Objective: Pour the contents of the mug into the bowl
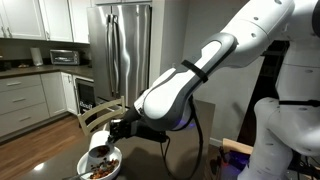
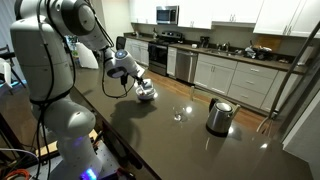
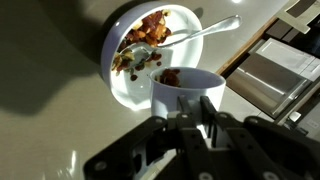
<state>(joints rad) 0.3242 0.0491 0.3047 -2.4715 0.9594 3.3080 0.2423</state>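
Observation:
In the wrist view the small white mug (image 3: pixel 190 90) is held in my gripper (image 3: pixel 190 125), whose fingers are shut on its near wall; brownish food shows inside it. The mug hangs over the near rim of the wide white bowl (image 3: pixel 125 80), which holds brownish bits of food and a metal spoon (image 3: pixel 205 30). In an exterior view the mug (image 1: pixel 101 151) is tilted just above the bowl (image 1: pixel 100 170), with my gripper (image 1: pixel 118 131) beside it. In an exterior view the gripper (image 2: pixel 137 82) sits over the bowl (image 2: pixel 146 95) on the dark counter.
A steel kettle (image 2: pixel 219 116) and a clear drinking glass (image 2: pixel 180 113) stand on the dark counter (image 2: pixel 170 140), apart from the bowl. A steel fridge (image 1: pixel 128 50) and kitchen cabinets (image 1: pixel 25 100) stand behind. The robot's white base (image 2: pixel 90 168) is at the counter's end.

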